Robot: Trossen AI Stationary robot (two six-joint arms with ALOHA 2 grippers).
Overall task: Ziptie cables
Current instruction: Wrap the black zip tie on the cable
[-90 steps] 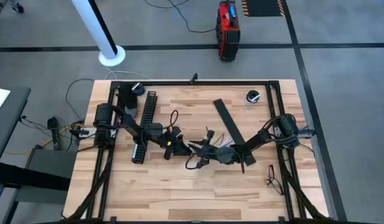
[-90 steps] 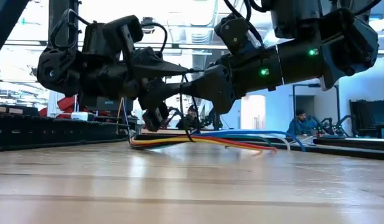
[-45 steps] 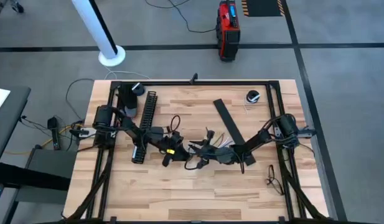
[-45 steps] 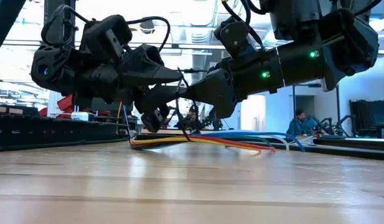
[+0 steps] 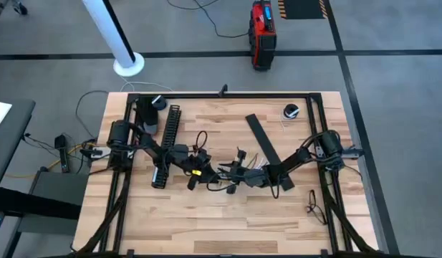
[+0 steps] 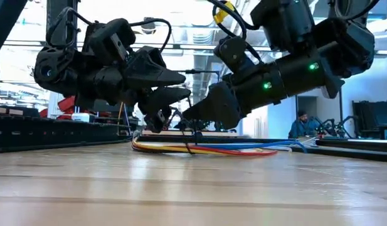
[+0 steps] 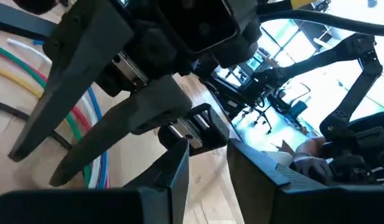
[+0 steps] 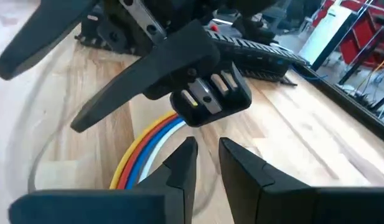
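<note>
The cables (image 6: 206,148) lie flat on the wooden table (image 5: 228,215) near its middle, a bundle of yellow, orange, red, white, blue and green wires fanning toward the right arm's side. In the low view a thin black loop (image 6: 188,145) crosses over the bundle close to its gathered end.

The left end effector (image 5: 206,174) and the right end effector (image 5: 224,174) meet tip to tip just above that gathered end, both low over the table. In the right wrist view the right end effector's (image 8: 207,163) two dark fingers stand a narrow gap apart with nothing between them, the coloured wires lying just ahead of the tips. In the left wrist view the left end effector's (image 7: 207,171) fingers are likewise slightly parted and hold nothing that can be seen.

A long black comb-slotted channel (image 5: 165,143) lies on the table behind the left arm, and a flat black strip (image 5: 267,149) lies diagonally under the right arm. A small dark round object (image 5: 291,111) sits near the far right corner.
</note>
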